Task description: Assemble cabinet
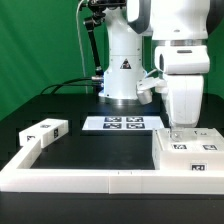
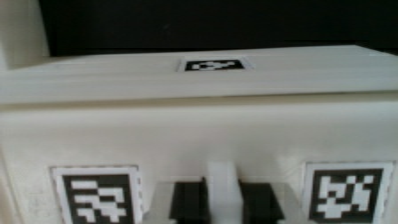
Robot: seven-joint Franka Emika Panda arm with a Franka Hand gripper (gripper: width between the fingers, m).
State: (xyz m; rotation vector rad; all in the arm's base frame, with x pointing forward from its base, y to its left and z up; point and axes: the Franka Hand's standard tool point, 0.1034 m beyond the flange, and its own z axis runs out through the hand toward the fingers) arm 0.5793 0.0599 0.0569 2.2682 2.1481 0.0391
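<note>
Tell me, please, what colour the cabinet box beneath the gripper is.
The cabinet box is white, bearing black-and-white square tags; the wrist view shows it best.

Behind: green backdrop (image 1: 40,40); black tabletop (image 1: 90,150) (soft, even light); marker board (image 1: 122,124) flat on it.

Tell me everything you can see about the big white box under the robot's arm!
The white box looks like smooth matte plastic, blocky and square-edged. It sits flat on the black table, at the exterior view's right, close against the low white rail. Small black-and-white square tags are stuck on its faces. The robot's jaws point straight down at its top, shut close together; they pinch part of it.
</note>
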